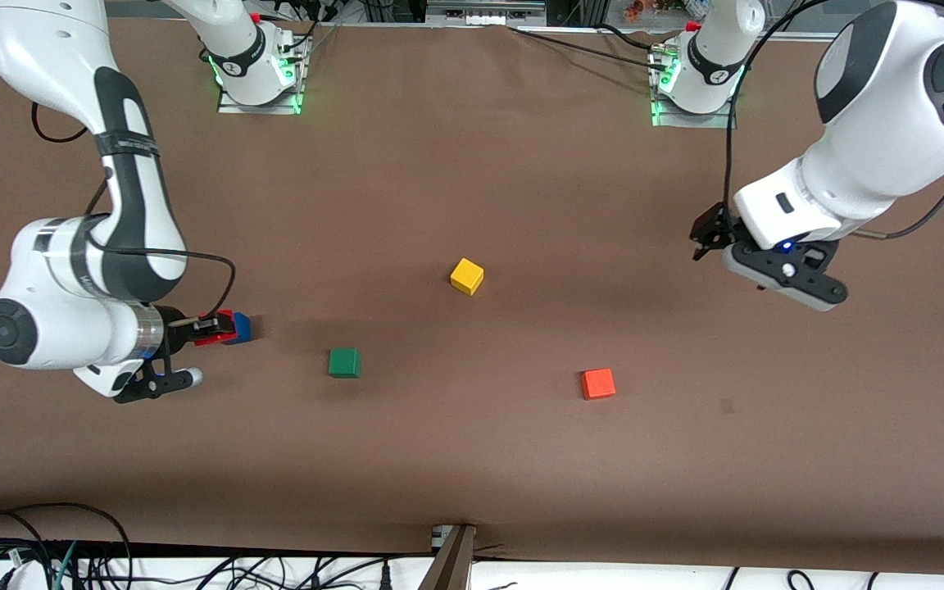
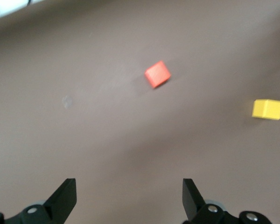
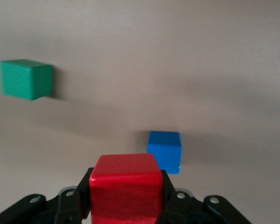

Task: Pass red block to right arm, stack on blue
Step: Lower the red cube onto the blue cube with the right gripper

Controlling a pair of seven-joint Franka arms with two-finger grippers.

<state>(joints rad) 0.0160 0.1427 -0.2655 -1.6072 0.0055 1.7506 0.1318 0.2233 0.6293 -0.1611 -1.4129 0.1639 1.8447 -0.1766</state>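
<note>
Orange cube (image 1: 597, 383) and green cube (image 1: 344, 362) lying untouched low on the table; red block (image 3: 125, 187) pinched in the right gripper (image 1: 208, 328), just above and beside the blue cube (image 1: 240, 328). Stacking stage, seemingly: needs centring over blue, then lowering. Left gripper (image 2: 129, 198) spread empty, moving away

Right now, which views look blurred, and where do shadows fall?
Front view: sharp; soft shadow beside the green cube. Left wrist view: orange cube and yellow cube soft-edged. Right wrist view: red block in the right hand and blue cube slightly blurred.
</note>
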